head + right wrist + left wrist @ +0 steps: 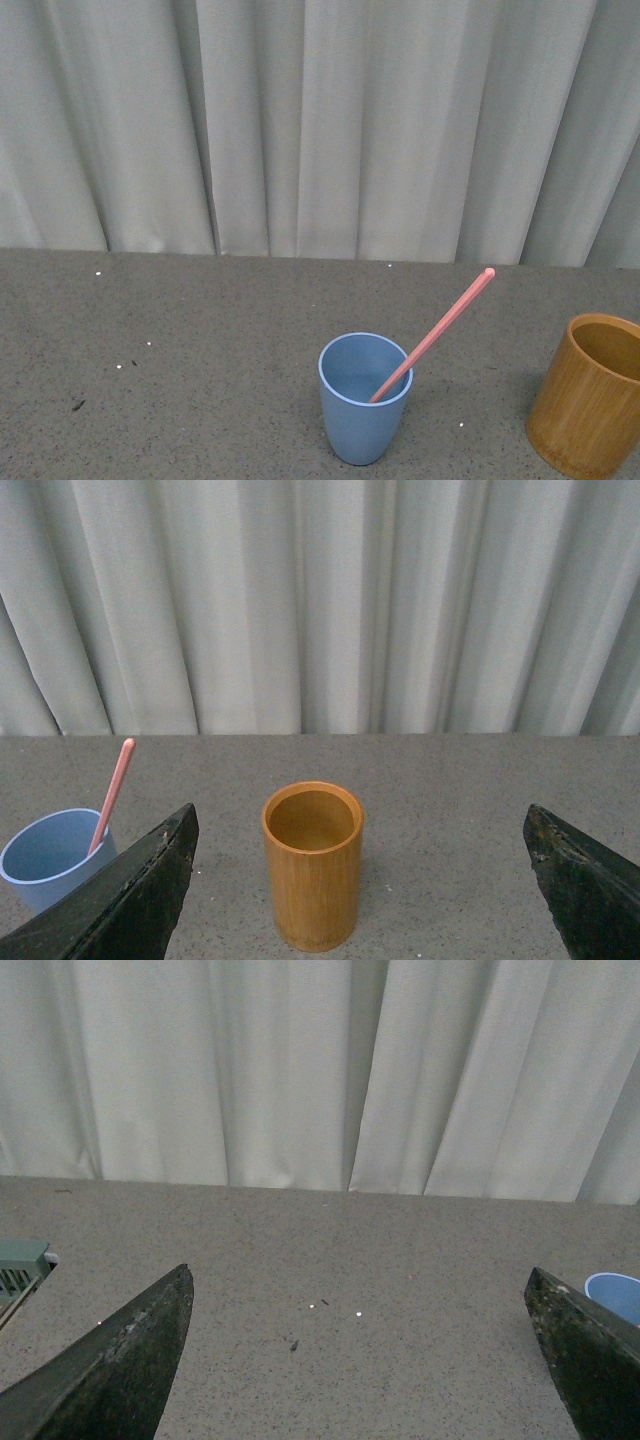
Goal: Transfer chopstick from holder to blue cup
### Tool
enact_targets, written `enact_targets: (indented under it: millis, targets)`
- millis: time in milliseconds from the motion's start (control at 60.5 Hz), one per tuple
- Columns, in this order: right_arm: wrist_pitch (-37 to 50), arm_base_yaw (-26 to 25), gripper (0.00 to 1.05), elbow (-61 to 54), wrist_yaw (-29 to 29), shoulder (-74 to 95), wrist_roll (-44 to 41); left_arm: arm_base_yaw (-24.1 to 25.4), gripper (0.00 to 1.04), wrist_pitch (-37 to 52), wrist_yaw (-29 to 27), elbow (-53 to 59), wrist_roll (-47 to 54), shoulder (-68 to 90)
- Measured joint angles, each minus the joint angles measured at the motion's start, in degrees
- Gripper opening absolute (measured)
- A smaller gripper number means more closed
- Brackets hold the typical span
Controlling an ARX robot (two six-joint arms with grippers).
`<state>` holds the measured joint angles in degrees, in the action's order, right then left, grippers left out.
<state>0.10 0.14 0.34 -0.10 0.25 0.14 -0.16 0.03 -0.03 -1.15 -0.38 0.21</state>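
Observation:
The blue cup [365, 398] stands upright on the grey table in the front view, near the front middle. A salmon-pink chopstick [436, 332] leans in it, its rounded end up and to the right. The orange-brown holder [588, 396] stands at the right edge; its inside looks empty in the right wrist view [312, 865]. The cup [50, 857] and chopstick [112, 794] also show there. My right gripper [360, 815] is open, back from the holder. My left gripper [360, 1285] is open over bare table; the cup's rim [616, 1295] shows beside one finger. Neither gripper shows in the front view.
A pale grey curtain [320, 120] hangs along the table's far edge. A grey-green box edge [20, 1265] shows at the side of the left wrist view. Small white specks [135, 357] lie on the table left of the cup.

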Motion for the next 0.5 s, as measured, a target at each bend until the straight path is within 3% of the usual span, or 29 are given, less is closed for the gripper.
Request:
enact_targets:
  millis: [496]
  targets:
    - [0.0,0.0,0.95,0.0,0.0,0.0,0.0,0.0,0.98,0.0,0.0,0.0,0.0,0.0]
